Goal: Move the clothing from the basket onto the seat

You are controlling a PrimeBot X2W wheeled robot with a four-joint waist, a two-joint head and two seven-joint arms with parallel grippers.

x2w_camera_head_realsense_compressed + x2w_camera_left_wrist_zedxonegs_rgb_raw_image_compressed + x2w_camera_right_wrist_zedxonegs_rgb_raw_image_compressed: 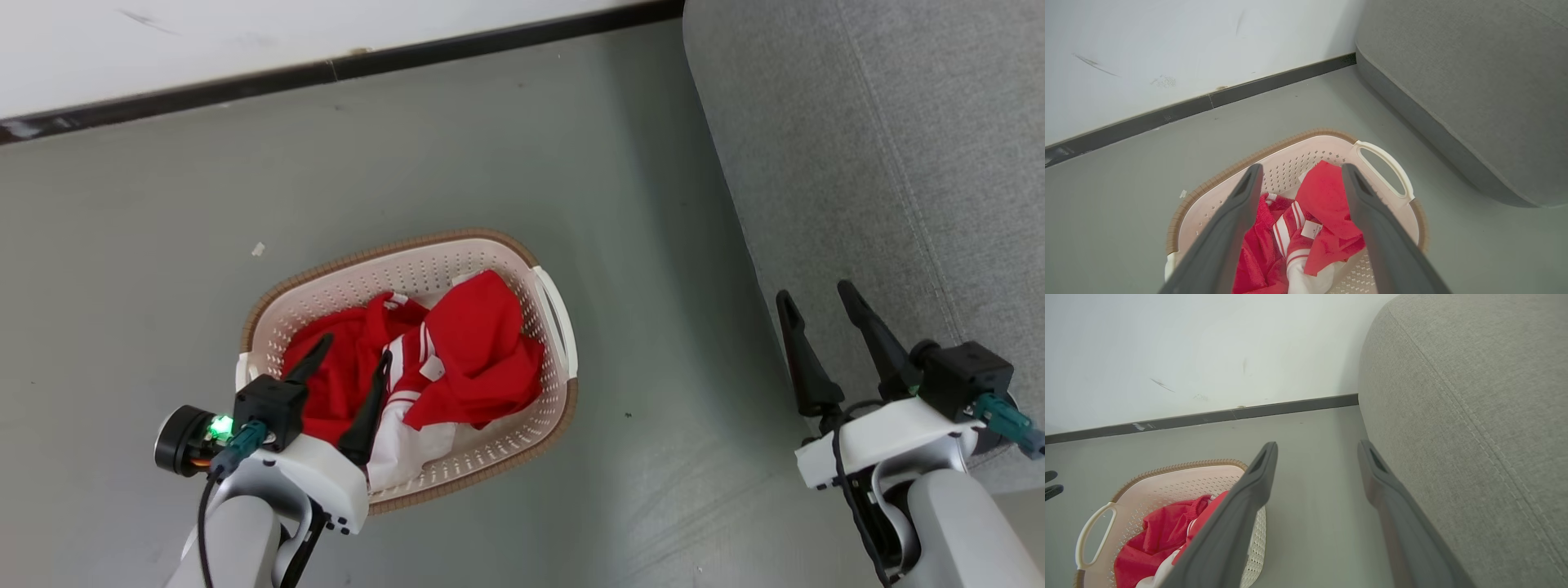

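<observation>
Left hand (356, 346) hangs over the near left part of the basket (424, 273), its two dark fingers spread apart with nothing between them. From the head view I cannot tell whether the fingertips touch the fabric; the left wrist view looks down between them onto the heap.

Right hand (815, 291) is well apart from the basket, off to the right. Its fingers are likewise spread and hold nothing, and their tips lie over the rounded edge of the seat (882, 147), where it meets the floor (490, 147).

All the clothing (482, 343) lies in the basket as a crumpled red heap. One fold shows white stripes, a small white tag (433, 369) sits near the middle, and a white part (trim or lining, hard to say) spreads toward the near side.

The basket stands on the grey floor, perforated walls cream-white under a brown rim. One white handle (559, 314) faces the seat, with a strip of floor between the two.

The seat is grey woven fabric with a stitched seam running along it. Beyond the basket a dark baseboard (408, 61) runs along the foot of a white wall (163, 41), and a small pale scrap (258, 249) lies on the floor just beside the basket's far left rim
</observation>
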